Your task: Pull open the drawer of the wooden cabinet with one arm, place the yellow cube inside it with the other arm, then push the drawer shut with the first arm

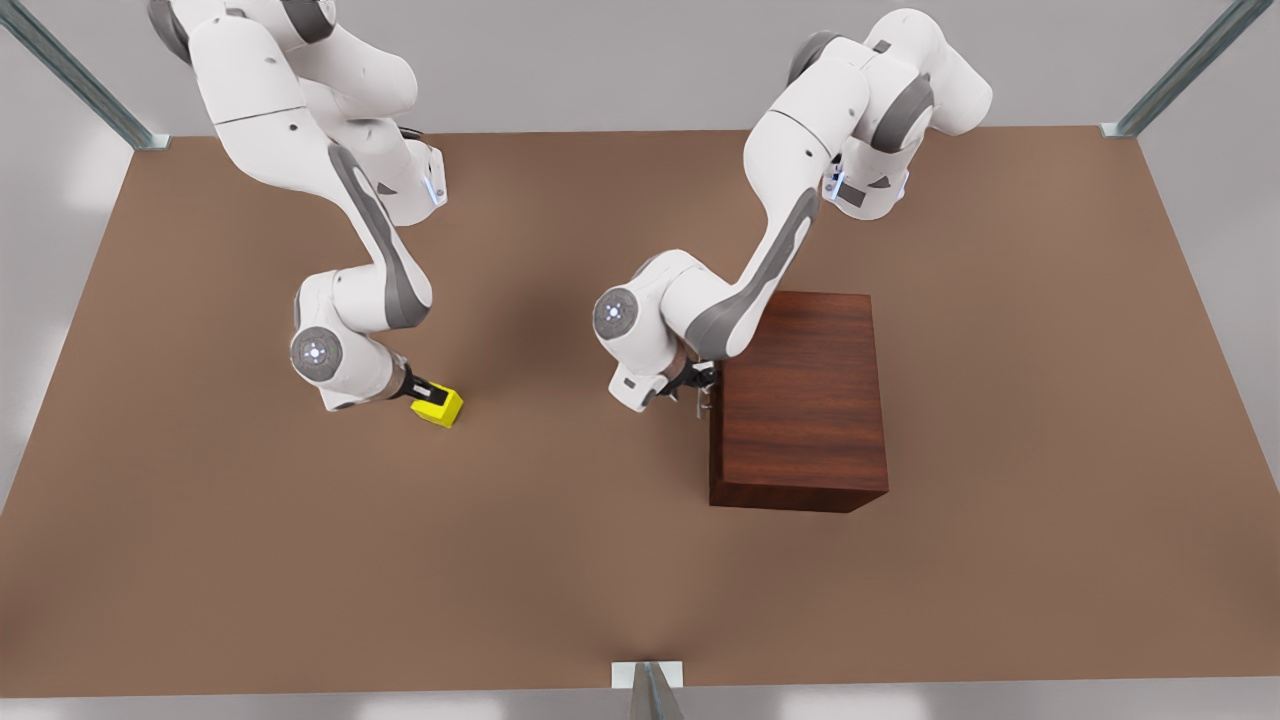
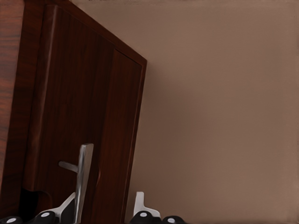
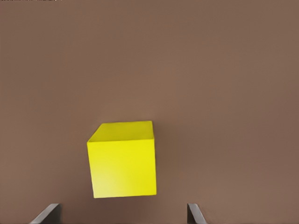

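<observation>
Drawer of boxy dark reddish-brown wooden cabinet (image 1: 800,400) not yet pulled out. Left gripper (image 1: 697,388) at thin silver bar handle (image 2: 83,179), fingers spread either side. Right gripper (image 1: 424,393) spread just short of small yellow cube (image 3: 122,159) on brown table (image 1: 1000,560). Every step outstanding.

A boxy dark reddish-brown cabinet (image 1: 800,400) is rendered in grained, faintly glossy wood. Its thin silver bar handle (image 2: 83,179) looks like brushed metal. The small bright yellow cube (image 3: 122,159) appears smooth and matt, as does the plain brown tabletop (image 1: 560,560).

Brown table (image 1: 1000,400) under wooden cabinet (image 1: 800,400), yellow cube (image 1: 440,406)
</observation>
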`<state>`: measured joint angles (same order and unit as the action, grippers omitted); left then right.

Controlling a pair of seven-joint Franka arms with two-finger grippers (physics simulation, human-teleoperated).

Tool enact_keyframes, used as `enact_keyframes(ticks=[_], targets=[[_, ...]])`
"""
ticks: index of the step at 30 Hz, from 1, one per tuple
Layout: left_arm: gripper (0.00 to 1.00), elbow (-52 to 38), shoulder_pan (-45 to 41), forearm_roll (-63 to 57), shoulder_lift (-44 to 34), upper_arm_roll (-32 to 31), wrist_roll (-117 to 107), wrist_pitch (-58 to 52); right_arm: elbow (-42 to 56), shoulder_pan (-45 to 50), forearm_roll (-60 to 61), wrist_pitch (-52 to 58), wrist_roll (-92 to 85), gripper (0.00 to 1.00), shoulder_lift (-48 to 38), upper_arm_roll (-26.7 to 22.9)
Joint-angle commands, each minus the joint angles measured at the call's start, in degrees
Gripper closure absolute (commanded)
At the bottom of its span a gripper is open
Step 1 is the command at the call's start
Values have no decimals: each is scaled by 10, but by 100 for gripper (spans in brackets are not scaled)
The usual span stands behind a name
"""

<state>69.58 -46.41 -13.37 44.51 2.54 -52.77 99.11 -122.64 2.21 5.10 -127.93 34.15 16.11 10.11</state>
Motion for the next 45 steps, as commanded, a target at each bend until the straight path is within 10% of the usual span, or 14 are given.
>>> enact_keyframes(ticks=[1, 23, 29, 32, 33, 42, 45], targets=[[33, -5, -1, 1, 0, -1, -18, 23, -2, 2, 6, -104, 193, 0, 9, 1], [33, -120, -12, 37, 23, -47, -46, 48, 5, 5, -76, -83, 111, 0, 76, 9], [32, -157, 192, 150, -87, -47, 170, -130, 5, -2, -85, -124, 87, 0, 95, 9], [32, -156, 322, 150, -101, -46, 332, -181, 5, -1, -85, -123, 87, 44, 94, 9], [0, -156, 364, 147, -110, -41, 341, -183, 6, -1, -85, -123, 87, 46, 91, 9], [0, -152, 439, 171, -198, -27, 468, -234, 128, 3, -79, 52, 156, 47, 9, 112], [0, 75, 429, 159, -334, -24, 496, -85, 238, 44, -81, 130, 150, 47, 33, 118]])
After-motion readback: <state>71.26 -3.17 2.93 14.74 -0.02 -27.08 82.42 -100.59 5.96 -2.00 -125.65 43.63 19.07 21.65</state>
